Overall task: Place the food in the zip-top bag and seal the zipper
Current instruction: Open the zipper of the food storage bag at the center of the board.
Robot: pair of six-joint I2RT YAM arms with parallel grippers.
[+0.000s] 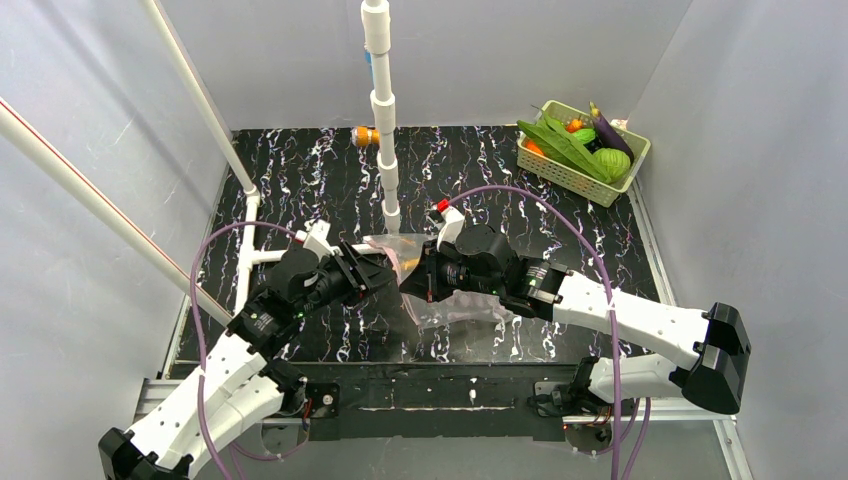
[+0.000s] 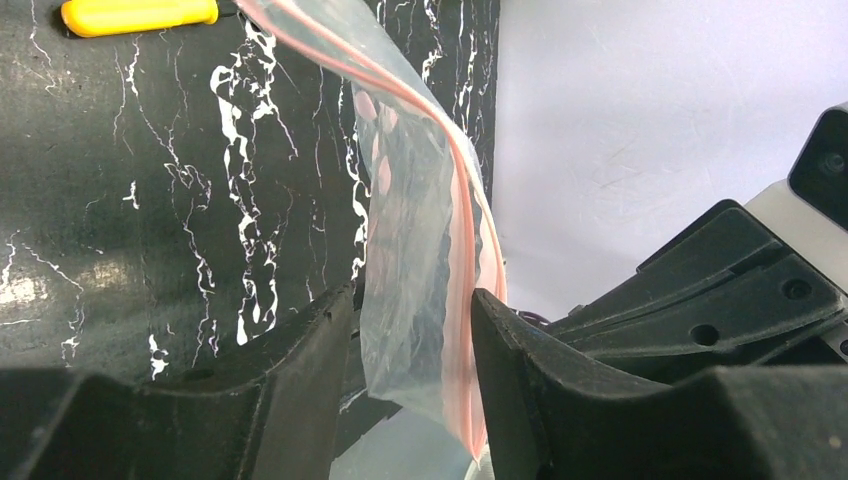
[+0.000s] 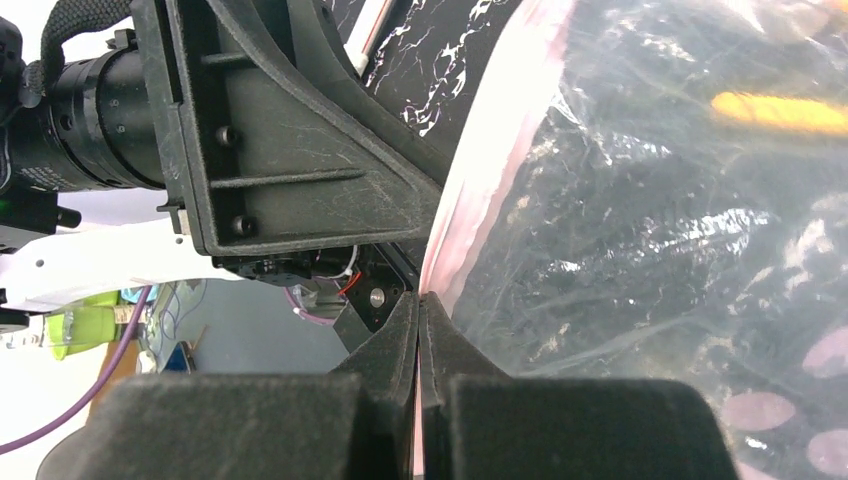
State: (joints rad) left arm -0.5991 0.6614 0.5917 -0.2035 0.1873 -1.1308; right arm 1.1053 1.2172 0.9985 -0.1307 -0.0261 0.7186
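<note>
The zip-top bag (image 1: 452,300) is clear with mauve dots and hangs between my two grippers over the middle of the dark marbled table. My right gripper (image 3: 418,300) is shut on its pink zipper (image 3: 490,150), and the bag (image 3: 650,230) fills the right of that view. My left gripper (image 2: 412,300) is open. The bag (image 2: 410,230) and zipper (image 2: 462,250) hang between its fingers, against the right one. The food lies in the pale green basket (image 1: 565,175) at the far right: green melon (image 1: 612,163), eggplant (image 1: 612,135), leafy pieces (image 1: 565,145).
A white PVC post (image 1: 385,120) stands just behind the bag, and slanted PVC pipes (image 1: 250,200) run along the left. A yellow-handled screwdriver (image 2: 140,14) lies on the table; it also shows in the top view (image 1: 365,136) through the bag. Grey walls close in the table.
</note>
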